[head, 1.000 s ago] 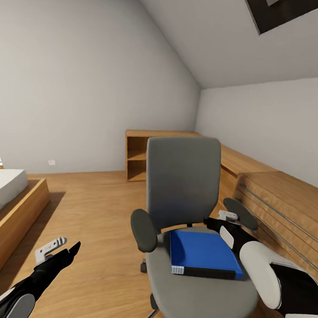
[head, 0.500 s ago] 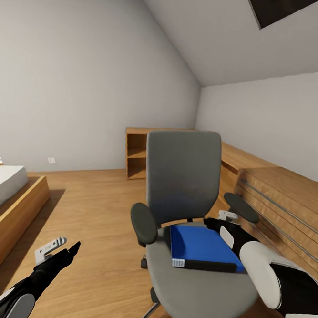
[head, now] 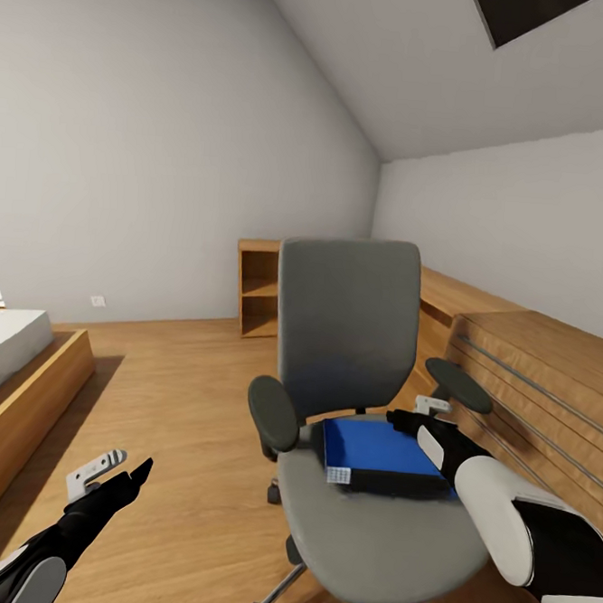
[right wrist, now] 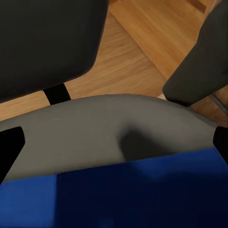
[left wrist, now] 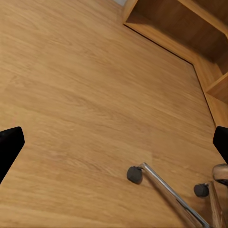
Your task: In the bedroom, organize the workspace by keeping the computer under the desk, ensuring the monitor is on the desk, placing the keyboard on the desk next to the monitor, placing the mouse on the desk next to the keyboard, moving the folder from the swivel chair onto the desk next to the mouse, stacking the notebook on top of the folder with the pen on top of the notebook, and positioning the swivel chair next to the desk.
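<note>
The swivel chair (head: 344,332), grey with black armrests, stands right in front of me. The bright blue folder (head: 376,448) lies flat on its seat. My right gripper (head: 415,415) hovers at the folder's far right edge, by the right armrest. In the right wrist view its fingers are spread wide, with the folder (right wrist: 123,194) and the grey seat (right wrist: 95,128) below them and nothing held. My left gripper (head: 118,470) hangs open over the floor to the chair's left. Its wrist view looks down on a castor (left wrist: 134,174) of the chair's chrome base.
A light-wood open shelf unit (head: 259,289) stands against the back wall. Low wooden drawer units (head: 531,374) run along the right wall, close behind the chair. A bed on a wooden platform (head: 14,379) lies at the left, with wood floor (head: 176,391) between.
The view has drifted, and the chair sits higher in the picture. The folder has shifted further still, toward the backrest and my right gripper. Both arms keep their places in the picture.
</note>
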Controlling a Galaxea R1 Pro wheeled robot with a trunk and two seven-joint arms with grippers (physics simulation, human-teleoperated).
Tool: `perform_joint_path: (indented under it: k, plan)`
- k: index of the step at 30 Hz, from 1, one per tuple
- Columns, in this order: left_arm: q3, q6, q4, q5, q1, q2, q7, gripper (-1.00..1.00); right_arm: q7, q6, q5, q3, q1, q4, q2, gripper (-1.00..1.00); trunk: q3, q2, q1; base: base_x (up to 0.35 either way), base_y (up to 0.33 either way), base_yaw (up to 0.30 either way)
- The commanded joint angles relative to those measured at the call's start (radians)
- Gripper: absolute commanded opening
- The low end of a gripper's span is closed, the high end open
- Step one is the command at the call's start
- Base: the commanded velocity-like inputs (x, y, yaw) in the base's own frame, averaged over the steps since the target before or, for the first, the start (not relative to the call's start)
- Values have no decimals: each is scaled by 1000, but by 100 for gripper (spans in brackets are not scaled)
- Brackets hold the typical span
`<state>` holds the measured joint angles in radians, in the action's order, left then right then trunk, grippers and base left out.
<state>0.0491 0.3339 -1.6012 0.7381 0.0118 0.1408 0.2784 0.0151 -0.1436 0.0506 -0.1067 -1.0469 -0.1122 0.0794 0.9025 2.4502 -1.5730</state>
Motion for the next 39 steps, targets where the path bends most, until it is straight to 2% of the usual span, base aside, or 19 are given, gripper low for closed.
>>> perform_joint_path:
  k: [1, 4, 21, 39]
  plan:
    - [0, 4, -2, 11, 1, 0, 7, 100, 3, -5, 3, -11, 1, 16, 0, 100, 4, 8, -4, 0, 0, 0]
    - [0, 4, -2, 11, 1, 0, 7, 100, 3, -5, 3, -11, 1, 16, 0, 100, 14, 29, -15, 0, 0, 0]
    - [0, 4, 1, 11, 0, 0, 7, 100, 3, -5, 3, -11, 1, 16, 0, 100, 14, 29, -15, -5, 0, 0]
    - [0, 5, 3, 10, 0, 0, 7, 100, 3, -4, 3, -11, 1, 17, -1, 100, 14, 29, -15, -122, 0, 0]
